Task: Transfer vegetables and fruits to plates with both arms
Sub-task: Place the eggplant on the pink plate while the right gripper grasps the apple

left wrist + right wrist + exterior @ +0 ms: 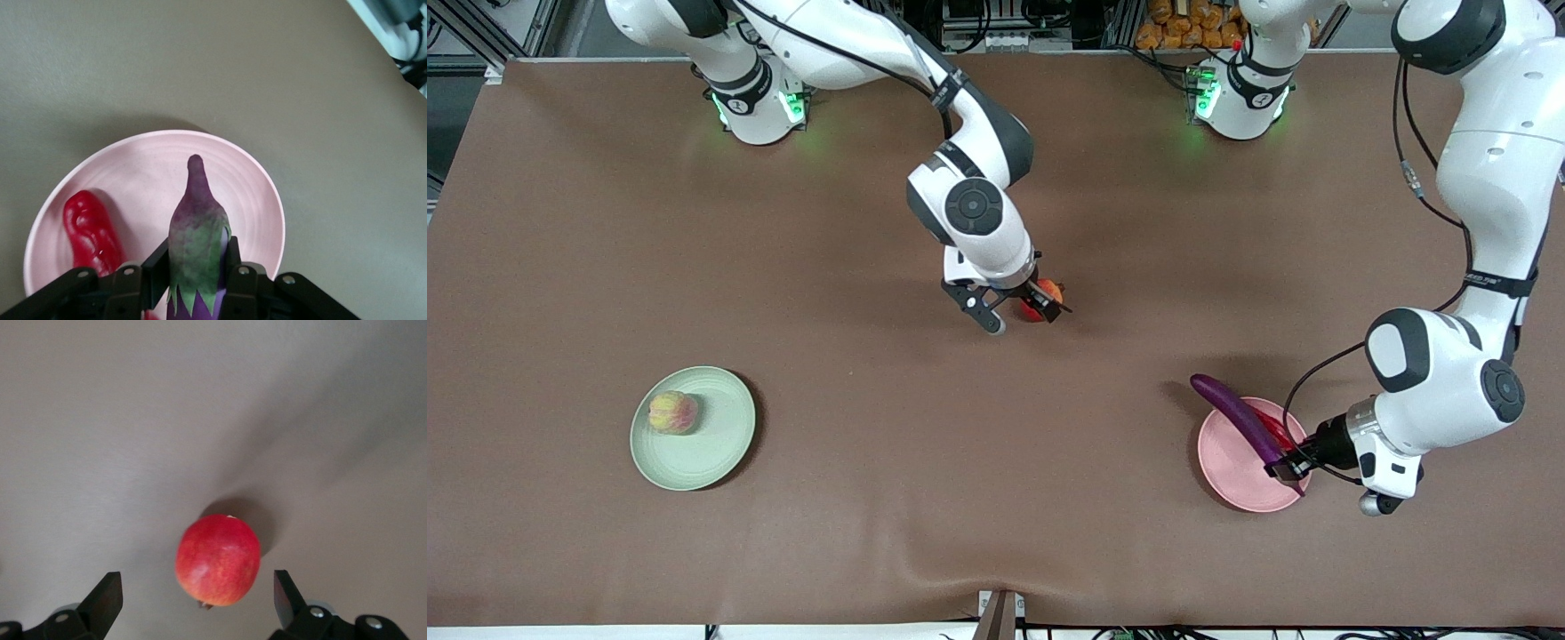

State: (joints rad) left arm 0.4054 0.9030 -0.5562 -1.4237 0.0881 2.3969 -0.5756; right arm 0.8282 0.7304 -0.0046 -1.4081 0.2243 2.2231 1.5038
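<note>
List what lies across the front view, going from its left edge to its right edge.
pale green plate with the ribbed fruit on it → right gripper over the red fruit → pink plate with the eggplant → left gripper

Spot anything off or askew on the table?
Only the eggplant: held in the left claw, its tip sticks out past the pink plate rim. The right claw is open over the red fruit.

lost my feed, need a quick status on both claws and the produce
Left claw shut on eggplant over pink plate, chili on it. Right claw open over red fruit. Nothing in the way.
</note>
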